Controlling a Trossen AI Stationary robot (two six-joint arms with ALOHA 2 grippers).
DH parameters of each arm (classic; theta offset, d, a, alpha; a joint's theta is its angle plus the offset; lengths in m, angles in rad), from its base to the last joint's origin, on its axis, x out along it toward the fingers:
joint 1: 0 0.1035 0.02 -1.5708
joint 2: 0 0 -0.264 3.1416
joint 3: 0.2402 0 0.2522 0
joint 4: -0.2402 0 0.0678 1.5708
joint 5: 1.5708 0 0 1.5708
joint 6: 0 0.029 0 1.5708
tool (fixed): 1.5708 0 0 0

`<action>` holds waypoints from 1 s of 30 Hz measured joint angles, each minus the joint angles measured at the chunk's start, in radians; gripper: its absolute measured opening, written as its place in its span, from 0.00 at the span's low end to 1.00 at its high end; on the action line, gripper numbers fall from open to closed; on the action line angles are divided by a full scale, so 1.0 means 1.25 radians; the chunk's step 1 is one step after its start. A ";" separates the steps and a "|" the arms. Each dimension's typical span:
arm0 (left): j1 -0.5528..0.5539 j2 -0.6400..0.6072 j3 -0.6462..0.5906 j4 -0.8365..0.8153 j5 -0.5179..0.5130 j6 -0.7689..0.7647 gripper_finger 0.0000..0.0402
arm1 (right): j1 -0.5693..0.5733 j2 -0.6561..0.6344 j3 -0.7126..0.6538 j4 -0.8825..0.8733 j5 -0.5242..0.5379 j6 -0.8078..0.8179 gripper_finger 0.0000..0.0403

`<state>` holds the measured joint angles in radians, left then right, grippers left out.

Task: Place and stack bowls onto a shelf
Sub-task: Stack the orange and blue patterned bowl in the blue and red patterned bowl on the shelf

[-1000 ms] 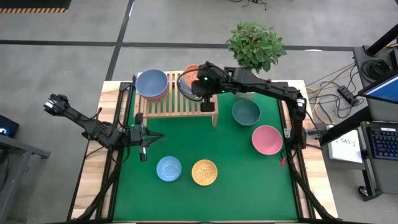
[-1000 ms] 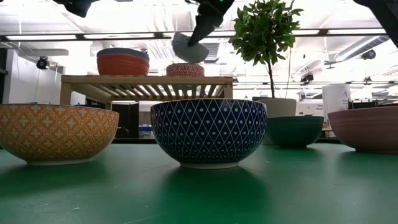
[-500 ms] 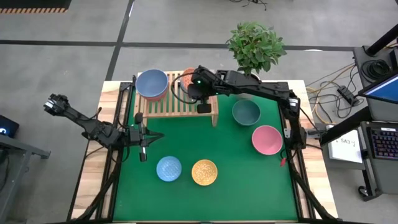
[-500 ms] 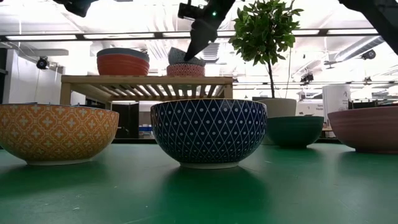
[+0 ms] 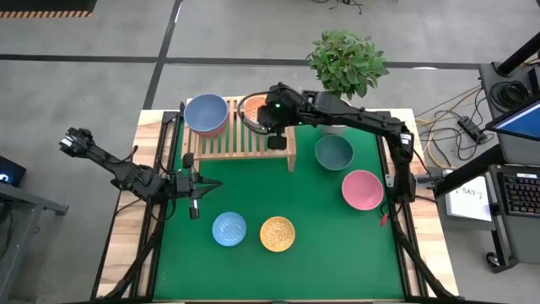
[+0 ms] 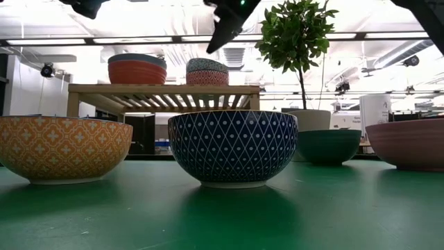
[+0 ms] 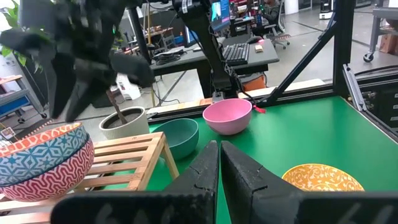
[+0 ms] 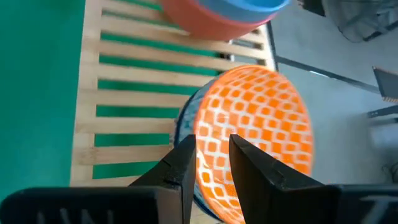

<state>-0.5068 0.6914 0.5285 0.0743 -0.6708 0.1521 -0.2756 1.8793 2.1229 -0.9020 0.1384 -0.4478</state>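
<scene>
The light-wood shelf [image 5: 240, 145] stands at the table's far side. On its left end a grey-blue bowl [image 5: 207, 111] sits nested in a red one [image 6: 137, 72]. Beside them, a blue-patterned bowl with an orange checked inside [image 8: 255, 134] rests level in a red-patterned bowl [image 6: 207, 78]. My right gripper [image 6: 214, 43] hangs just above that pair, pointing down, open by a narrow gap and touching nothing. My left gripper [image 7: 219, 171] is shut, raised well above the table's left part [image 5: 194, 203]. Teal [image 5: 334, 152], pink [image 5: 363, 189], dark blue patterned [image 6: 232, 146] and yellow patterned [image 6: 62, 149] bowls rest on the green mat.
A potted plant in a white pot [image 5: 346, 63] stands to the right of the shelf, close to my right arm. The two patterned bowls sit near the table's near edge, the teal and pink ones on the right. Bare green mat [image 5: 287, 190] lies in the middle.
My right gripper lowered the blue-patterned bowl, tilted, into the red-patterned bowl on the shelf, let it go and rose. The bowl now sits level in the lower one.
</scene>
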 joint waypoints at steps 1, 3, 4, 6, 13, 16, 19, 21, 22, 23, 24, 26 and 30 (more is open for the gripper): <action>0.000 0.000 0.000 0.000 0.000 0.000 0.00 | 0.000 -0.007 0.000 0.001 -0.001 0.010 0.21; 0.000 0.000 0.000 0.000 0.000 0.000 0.00 | 0.000 -0.012 0.000 0.013 -0.003 0.028 0.20; 0.000 0.000 0.000 0.000 0.000 0.002 0.00 | 0.000 -0.013 0.000 0.028 -0.003 0.035 0.19; 0.000 0.000 0.000 0.001 0.000 0.003 0.00 | 0.000 -0.013 0.000 0.062 -0.005 0.045 0.16; 0.000 -0.001 0.000 0.010 0.000 0.003 0.00 | 0.000 0.018 -0.033 0.234 -0.012 0.036 0.03; 0.000 -0.001 0.000 0.011 0.000 0.003 0.00 | -0.002 0.042 -0.051 0.279 -0.013 0.035 0.02; 0.000 -0.002 0.000 0.011 0.000 0.003 0.00 | -0.003 0.066 -0.053 0.286 -0.012 0.036 0.02; 0.000 -0.002 0.000 0.011 0.000 0.003 0.00 | -0.004 0.078 -0.053 0.289 -0.013 0.035 0.02; 0.000 -0.002 0.000 0.012 0.000 0.003 0.00 | -0.004 0.080 -0.053 0.288 -0.013 0.032 0.02; 0.000 -0.003 0.000 0.012 0.000 0.003 0.00 | -0.004 0.081 -0.053 0.285 -0.013 0.030 0.02; 0.000 -0.003 0.000 0.012 0.000 0.003 0.00 | -0.003 0.081 -0.053 0.284 -0.013 0.029 0.02; 0.000 -0.003 0.000 0.012 0.000 0.003 0.00 | -0.004 0.078 -0.053 0.291 -0.012 0.030 0.02; 0.000 -0.003 0.000 0.012 0.000 0.003 0.00 | -0.003 0.059 -0.053 0.281 -0.012 0.036 0.02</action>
<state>-0.5070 0.6872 0.5285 0.0894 -0.6708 0.1560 -0.2798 1.9527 2.0563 -0.5503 0.1230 -0.4025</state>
